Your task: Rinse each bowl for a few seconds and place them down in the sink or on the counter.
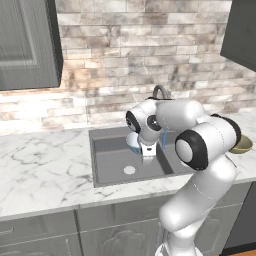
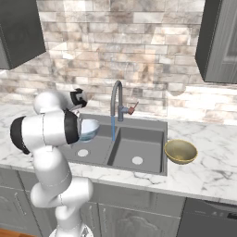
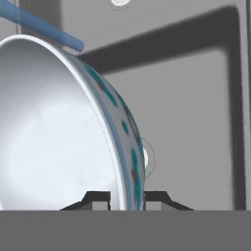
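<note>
Glossy glazed blue bowl (image 3: pixel 59 127), matt olive bowl (image 2: pixel 180 151), veined marble counter (image 1: pixel 45 170), smooth grey sink (image 2: pixel 139 143).

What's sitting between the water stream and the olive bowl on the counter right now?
In the right base view, only the bare right basin of the sink lies between the water stream and the olive bowl.

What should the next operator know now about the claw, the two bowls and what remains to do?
Claw: shut on the rim of the pale blue bowl, held over the left basin of the sink.
Water runs from the faucet; the stream falls beside the bowl.
Olive-tan bowl: on the counter, right of the sink, untouched.
Left: finish rinsing the blue bowl, set it down, then rinse the olive-tan one.
</note>
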Controlling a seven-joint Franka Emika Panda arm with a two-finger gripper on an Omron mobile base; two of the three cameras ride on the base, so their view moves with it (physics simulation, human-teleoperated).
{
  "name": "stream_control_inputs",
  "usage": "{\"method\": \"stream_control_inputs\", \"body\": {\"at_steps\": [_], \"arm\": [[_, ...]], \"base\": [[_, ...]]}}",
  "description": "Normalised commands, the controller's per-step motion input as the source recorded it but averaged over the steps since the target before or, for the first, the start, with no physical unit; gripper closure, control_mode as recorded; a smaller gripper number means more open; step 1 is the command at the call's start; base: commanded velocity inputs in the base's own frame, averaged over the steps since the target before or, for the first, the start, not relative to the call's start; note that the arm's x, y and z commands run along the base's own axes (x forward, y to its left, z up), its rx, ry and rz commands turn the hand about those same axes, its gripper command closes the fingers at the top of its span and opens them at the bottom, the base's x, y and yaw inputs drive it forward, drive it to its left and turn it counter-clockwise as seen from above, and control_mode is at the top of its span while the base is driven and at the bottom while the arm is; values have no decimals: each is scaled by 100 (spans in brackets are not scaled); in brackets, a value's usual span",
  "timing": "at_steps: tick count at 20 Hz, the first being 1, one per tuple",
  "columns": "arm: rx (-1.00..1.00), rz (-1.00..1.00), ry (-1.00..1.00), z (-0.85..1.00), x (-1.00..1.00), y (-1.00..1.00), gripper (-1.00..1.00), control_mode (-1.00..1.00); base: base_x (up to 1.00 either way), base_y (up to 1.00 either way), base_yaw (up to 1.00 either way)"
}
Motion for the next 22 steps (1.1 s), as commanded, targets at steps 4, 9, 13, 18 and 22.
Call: {"method": "stream_control_inputs", "body": {"at_steps": [4, 9, 13, 18, 22], "arm": [[0, -2, 7, 12, 15, -23, 100, -100], [0, -2, 7, 12, 10, -26, 100, -100], [0, -2, 6, 11, 13, -23, 100, -100], [-1, -1, 5, 12, 16, -22, 100, -100], [-1, -1, 5, 8, 22, -20, 100, -100]], "base": [[0, 0, 0], [0, 0, 0], [0, 0, 0], [0, 0, 0], [0, 0, 0]]}}
